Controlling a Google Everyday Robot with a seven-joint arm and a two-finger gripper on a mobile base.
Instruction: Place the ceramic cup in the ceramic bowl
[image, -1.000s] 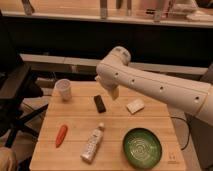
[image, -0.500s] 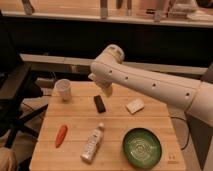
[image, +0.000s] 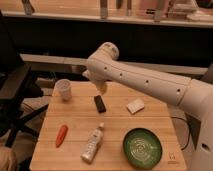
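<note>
The ceramic cup (image: 64, 89) is a small whitish tapered cup standing upright at the far left corner of the wooden table (image: 75, 125). The ceramic bowl (image: 142, 148) is green with pale rings inside and sits at the front right of the table. My gripper (image: 102, 88) hangs below the white arm's wrist over the far middle of the table, to the right of the cup and well above a black block. It is apart from the cup.
A black block (image: 100, 103) lies under the gripper. A white labelled bottle (image: 93, 142) lies at the front middle, a red carrot-like object (image: 61, 135) at the front left, a pale small block (image: 135, 106) at the right. A dark chair (image: 12, 95) stands to the left.
The arm has swung left across the table, bringing the gripper closer to the cup. The objects on the table have not moved.
</note>
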